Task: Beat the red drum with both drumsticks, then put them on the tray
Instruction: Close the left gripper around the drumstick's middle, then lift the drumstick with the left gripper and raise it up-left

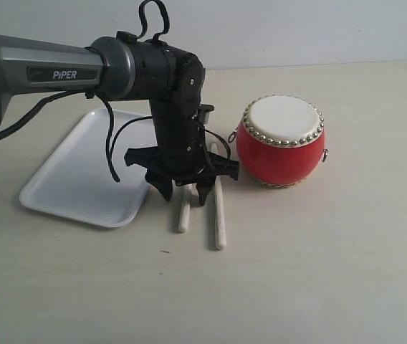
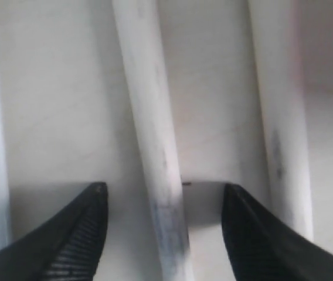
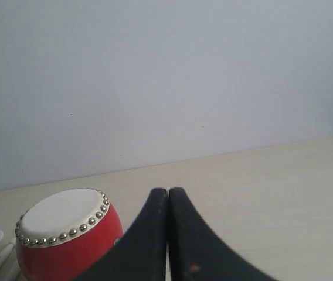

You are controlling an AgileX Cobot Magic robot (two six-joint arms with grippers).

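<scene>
My left fingers point(image 2: 75, 240), spread, straddle one drumstick point(image 2: 155, 117) on the tabletop point(image 1: 318, 272); right fingers point(image 3: 155, 234) pressed together. Red drum point(image 1: 279, 147) unbeaten, tray point(image 1: 74, 179) unfilled, I judge.

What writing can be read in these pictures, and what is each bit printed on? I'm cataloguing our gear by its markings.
"PiPER": white letters on a dark strip along the grey link of the left arm, exterior view.
No other text: the red drum, the tray and the drumsticks show no lettering, and neither wrist view shows any.
</scene>
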